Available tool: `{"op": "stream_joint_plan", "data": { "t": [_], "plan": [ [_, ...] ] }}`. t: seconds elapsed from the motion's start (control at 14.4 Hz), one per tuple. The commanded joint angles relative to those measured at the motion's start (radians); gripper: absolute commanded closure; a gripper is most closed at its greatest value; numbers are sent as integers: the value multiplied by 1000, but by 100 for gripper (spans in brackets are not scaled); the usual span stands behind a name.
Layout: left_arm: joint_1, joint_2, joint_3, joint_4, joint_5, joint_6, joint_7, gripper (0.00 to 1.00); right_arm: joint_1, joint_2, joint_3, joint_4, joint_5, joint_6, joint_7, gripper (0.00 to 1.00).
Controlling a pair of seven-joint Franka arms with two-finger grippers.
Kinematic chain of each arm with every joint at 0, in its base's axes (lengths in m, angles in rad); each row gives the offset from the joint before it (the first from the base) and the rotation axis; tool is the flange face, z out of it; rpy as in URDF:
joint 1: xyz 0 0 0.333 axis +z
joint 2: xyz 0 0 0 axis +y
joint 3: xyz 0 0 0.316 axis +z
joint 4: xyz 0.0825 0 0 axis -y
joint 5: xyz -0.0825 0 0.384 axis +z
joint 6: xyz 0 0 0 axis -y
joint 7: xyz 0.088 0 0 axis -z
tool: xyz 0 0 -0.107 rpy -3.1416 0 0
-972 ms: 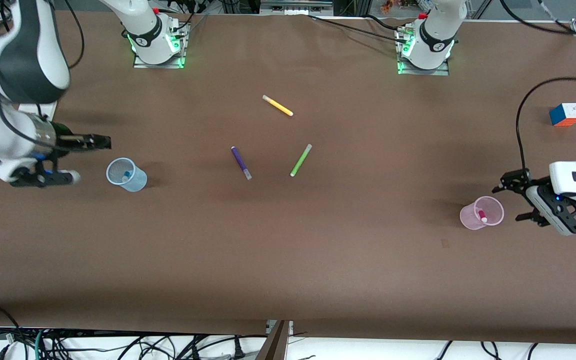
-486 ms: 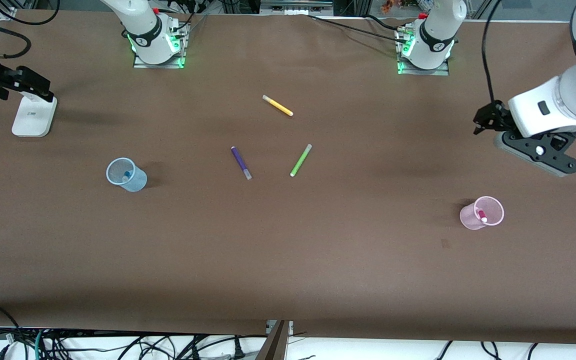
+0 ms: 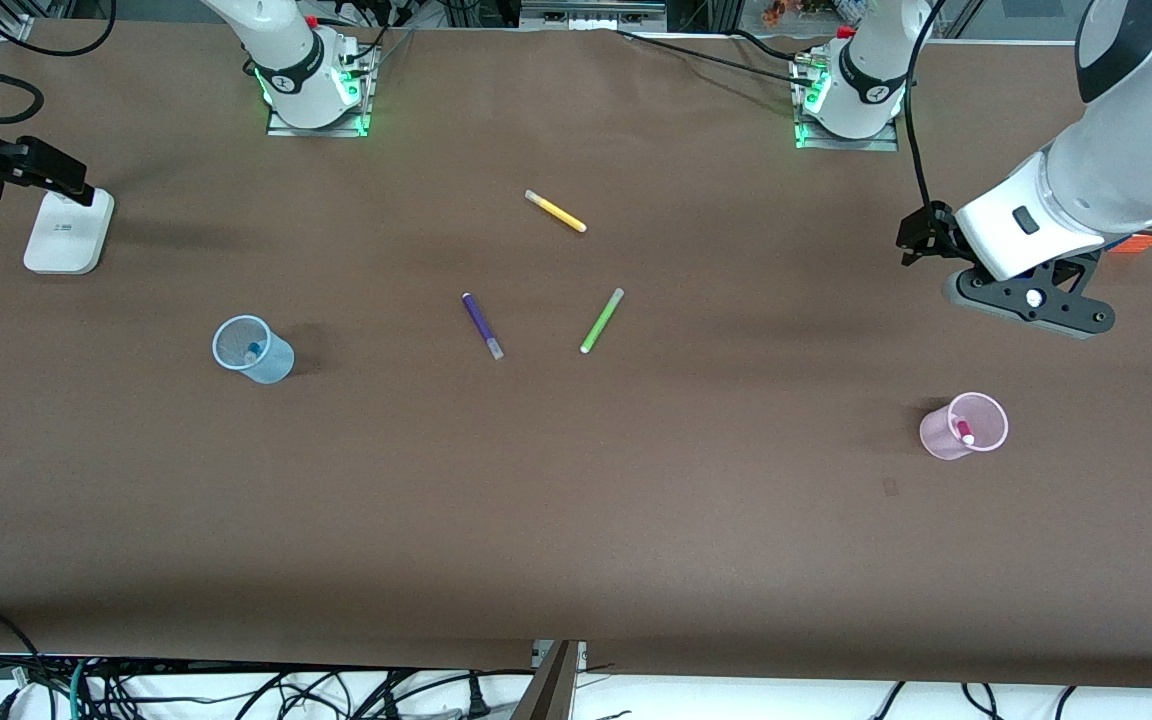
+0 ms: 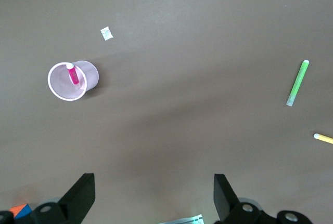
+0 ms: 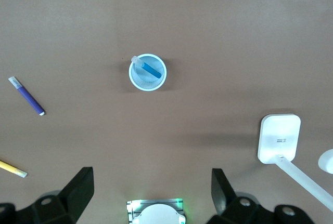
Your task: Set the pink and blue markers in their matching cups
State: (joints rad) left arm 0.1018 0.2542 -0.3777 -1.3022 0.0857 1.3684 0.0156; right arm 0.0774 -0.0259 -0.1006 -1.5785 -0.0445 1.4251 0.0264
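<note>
1. The pink marker (image 3: pixel 964 432) is standing tilted inside the pale pink cup (image 3: pixel 941 436), which is sitting upright on the brown table (image 3: pixel 576 520) toward the left arm's end; the left wrist view is showing the marker (image 4: pixel 73 73) leaning against the cup's rim (image 4: pixel 58 93).
2. The blue marker (image 3: pixel 253 350) is resting tilted inside the pale blue cup (image 3: pixel 274 362), which is sitting upright toward the right arm's end; in the right wrist view the marker (image 5: pixel 150 68) is lying across the cup's inside (image 5: pixel 154 82).
3. The left gripper (image 4: pixel 154 195) is hanging in the air above bare table, farther from the front camera than the pink cup, with its fingers (image 4: pixel 225 195) spread wide and gripping nothing.
4. The right gripper (image 5: pixel 152 192) is hanging high over the table's edge at its own end, fingers (image 5: pixel 81 188) likewise spread wide and empty.
5. A purple marker (image 3: pixel 482 325) and a lime-green marker (image 3: pixel 601 320) are lying near each other mid-table, well apart from both cups.
6. A yellow marker (image 3: pixel 555 211) is lying farther from the front camera than those two.
7. A white stand base (image 3: pixel 67 232) is sitting near the right gripper.
</note>
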Motion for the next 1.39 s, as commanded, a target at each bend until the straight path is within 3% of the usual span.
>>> {"op": "stream_joint_plan", "data": {
  "t": [0.0, 0.21, 0.49, 0.62, 0.76, 0.83, 1.04, 1.32],
  "plan": [
    [-8, -7, 8, 15, 5, -19, -5, 0, -7, 17, 4, 37, -14, -28, 4, 0],
    [2, -122, -6, -173, -4, 91, 24, 0, -5, 23, 4, 38, -14, -29, 4, 0],
    [29, -158, 11, -210, -50, 124, 102, 0, -5, 23, 4, 38, -14, -28, 4, 0],
    [-60, -194, 104, -244, -66, 127, 102, 0, -5, 23, 4, 38, -12, -26, 3, 0],
    [-269, -222, 321, -270, -66, 130, 99, 0, -5, 23, 4, 38, -12, -26, 4, 0],
    [-331, -222, 391, -270, -66, 129, 101, 0, -5, 23, 4, 38, -12, -25, 3, 0],
    [-304, -216, 387, -269, -70, 130, 104, 0, -5, 23, 2, 38, -11, -25, 3, 0],
    [-225, -216, 309, -266, -70, 129, 106, 0, -5, 23, 4, 38, -12, -25, 3, 0]
  ]
}}
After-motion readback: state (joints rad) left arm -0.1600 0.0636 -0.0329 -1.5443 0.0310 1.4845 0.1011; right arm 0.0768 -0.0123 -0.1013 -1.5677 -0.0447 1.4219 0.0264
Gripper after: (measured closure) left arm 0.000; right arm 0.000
